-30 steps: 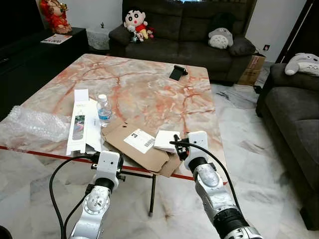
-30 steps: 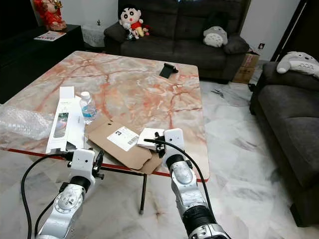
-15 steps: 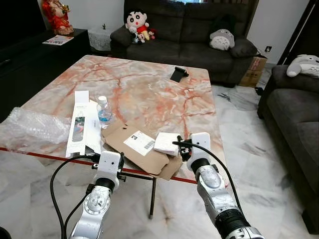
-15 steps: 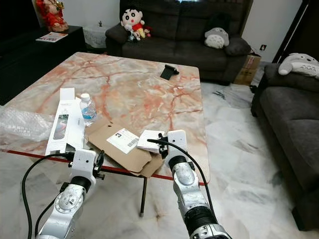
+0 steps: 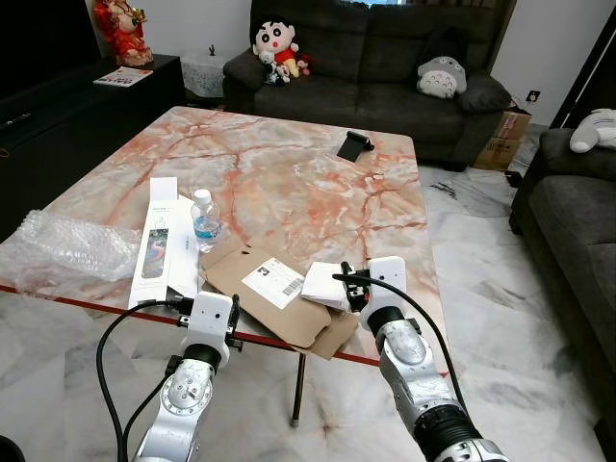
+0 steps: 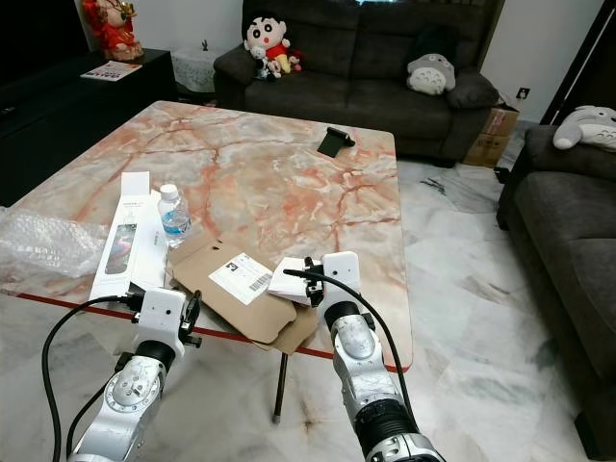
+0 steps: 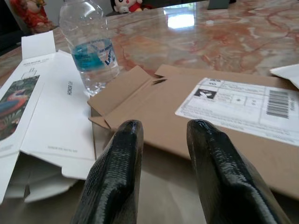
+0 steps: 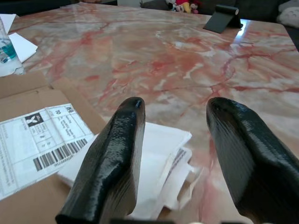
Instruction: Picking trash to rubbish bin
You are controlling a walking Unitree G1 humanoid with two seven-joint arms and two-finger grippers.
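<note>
While both arms hang at table [image 5: 289, 164] near edge, head view: flattened cardboard [image 5: 279, 294], white paper wad [image 5: 325, 285], bottle [image 5: 205, 219], white carton [image 5: 159, 245], bubble wrap [image 5: 67, 252] lie on top.

Left wrist view: left gripper [image 7: 161, 154] fingers spread, empty, short of cardboard.

Right wrist view: right gripper [image 8: 175, 140] spread wide, left finger in front of paper wad, not touching.

Judgement: approach to grasp; next, ease forward, close on wad.

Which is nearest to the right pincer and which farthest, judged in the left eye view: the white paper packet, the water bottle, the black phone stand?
1. White paper packet: just ahead of the right pincer, at the near table edge.
2. Water bottle: farther off to its left, beside the flattened cardboard.
3. Black phone stand: far side of the table, toward the sofa.
</note>
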